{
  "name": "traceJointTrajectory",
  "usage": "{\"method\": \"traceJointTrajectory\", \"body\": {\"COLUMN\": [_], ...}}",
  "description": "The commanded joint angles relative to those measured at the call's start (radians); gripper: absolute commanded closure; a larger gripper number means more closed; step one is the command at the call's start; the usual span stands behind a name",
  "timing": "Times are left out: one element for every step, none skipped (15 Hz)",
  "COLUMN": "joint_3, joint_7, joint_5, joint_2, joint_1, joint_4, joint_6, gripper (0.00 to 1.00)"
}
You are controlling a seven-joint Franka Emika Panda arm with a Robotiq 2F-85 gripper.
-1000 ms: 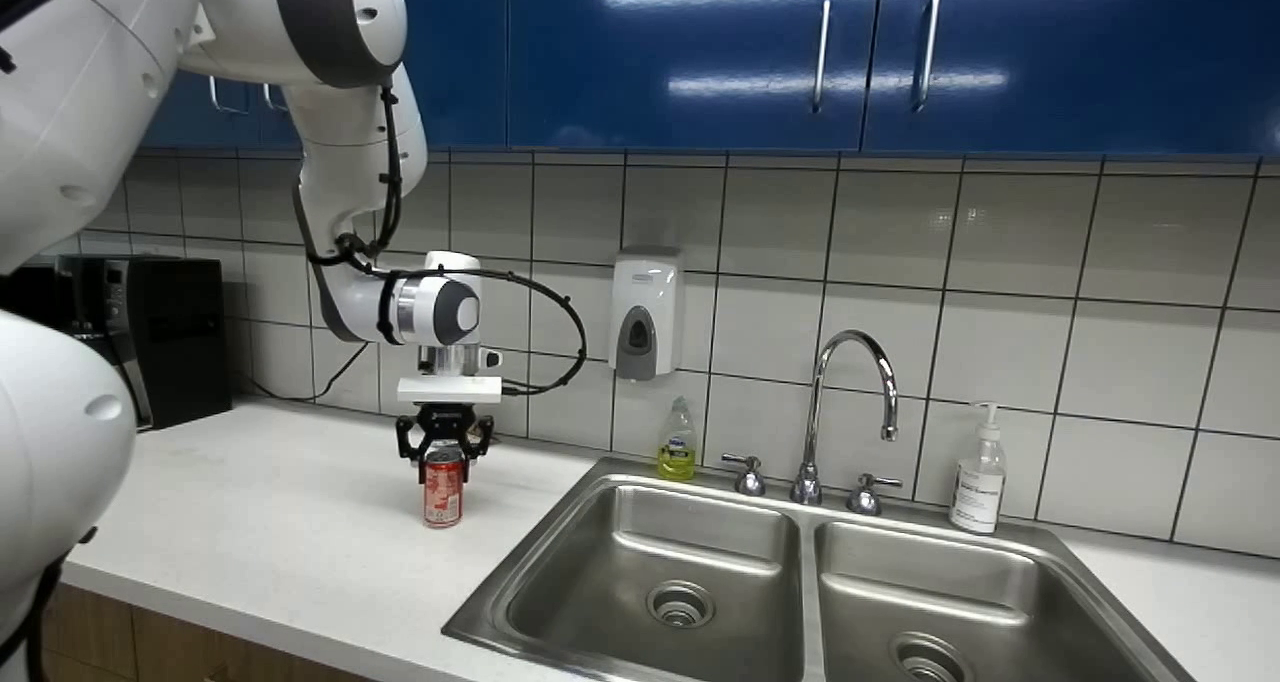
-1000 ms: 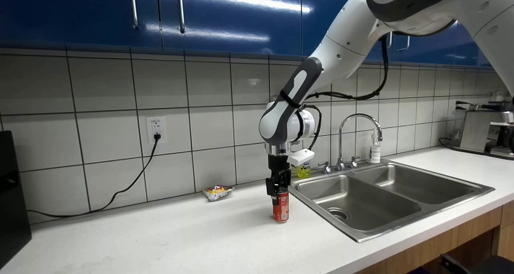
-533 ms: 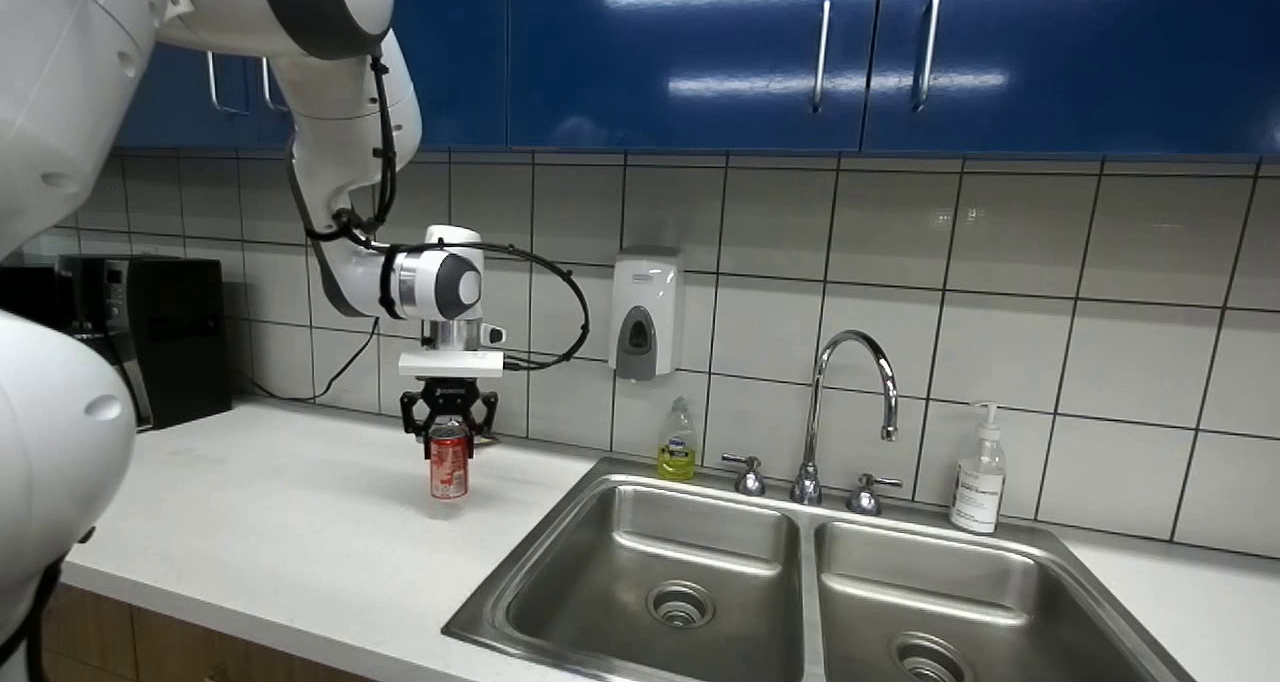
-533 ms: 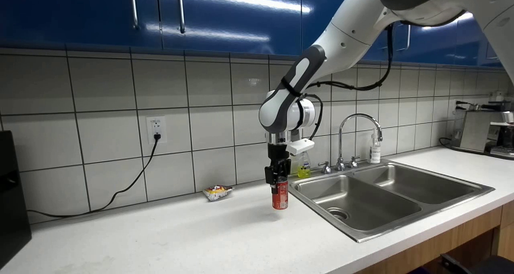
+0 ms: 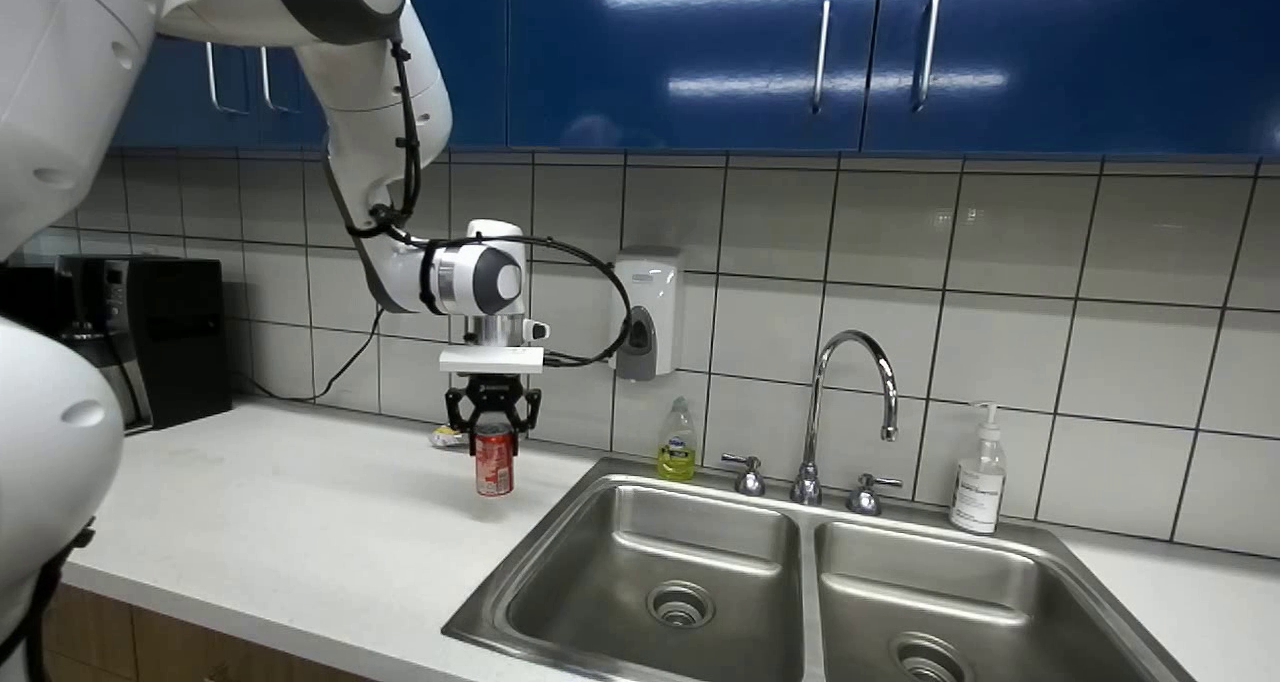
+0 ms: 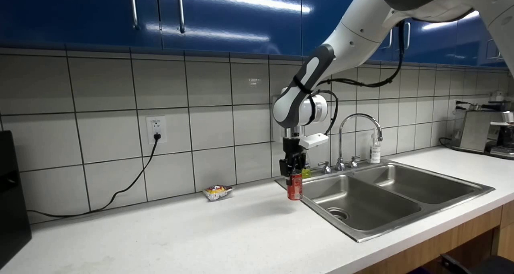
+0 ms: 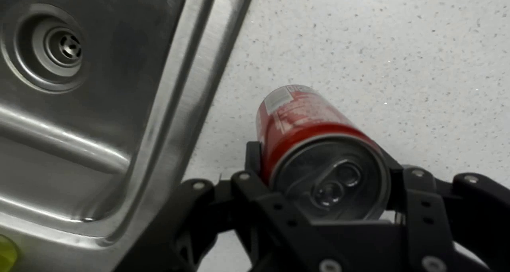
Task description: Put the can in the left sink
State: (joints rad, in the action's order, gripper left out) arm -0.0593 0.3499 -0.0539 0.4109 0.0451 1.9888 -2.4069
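Can is in hand: my gripper (image 5: pixel 494 446) is narrowed onto the red drink can (image 5: pixel 495 474), pinching it from both sides just below the lid in the wrist view. Can hangs upright in both exterior views, a bit above the white countertop (image 5: pixel 300 522), near the double sink's outer rim (image 7: pixel 199 76). Wrist view puts a strip of speckled surface between the two, so I'm short of that edge.

Left sink (image 5: pixel 600 597) lies just past the rim, drain (image 5: pixel 680 604) in its floor, steel divider (image 5: pixel 810 602) splitting it from the right-hand basin (image 5: pixel 970 587). Tight stuff sits at the back: dish soap bottle (image 5: pixel 677 447) on the rear ledge, gooseneck faucet (image 5: pixel 812 432) behind the divider with its spout curving rightward, pump bottle (image 5: pixel 978 487) farther right. Snack bag (image 6: pixel 217 192) is well apart from the can. Countertop's front edge (image 5: pixel 215 622) is well apart too. Upper arm (image 5: pixel 380 92) overlaps the blue cabinets (image 5: pixel 690 52) in both exterior views; real gap, can't tell.
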Motion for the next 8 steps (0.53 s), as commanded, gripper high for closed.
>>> {"method": "traceJointTrajectory", "body": {"joint_3": [0.021, 0.031, 0.04, 0.046, 0.06, 0.07, 0.078, 0.089], "joint_7": [-0.026, -0.029, -0.029, -0.022, -0.036, -0.044, -0.046, -0.053], "joint_5": [0.002, 0.003, 0.005, 0.014, 0.01, 0.013, 0.019, 0.022], "joint_2": [-0.049, -0.052, -0.054, -0.054, -0.058, -0.057, -0.058, -0.053], "joint_1": [-0.051, -0.064, -0.077, -0.094, -0.103, -0.115, -0.127, -0.139], "joint_4": [0.017, 0.019, 0.02, 0.017, 0.024, 0.024, 0.022, 0.018], "joint_6": [0.034, 0.032, 0.032, 0.044, 0.025, 0.025, 0.03, 0.03], "gripper": [0.62, 0.62, 0.62, 0.62, 0.62, 0.62, 0.62, 0.62]}}
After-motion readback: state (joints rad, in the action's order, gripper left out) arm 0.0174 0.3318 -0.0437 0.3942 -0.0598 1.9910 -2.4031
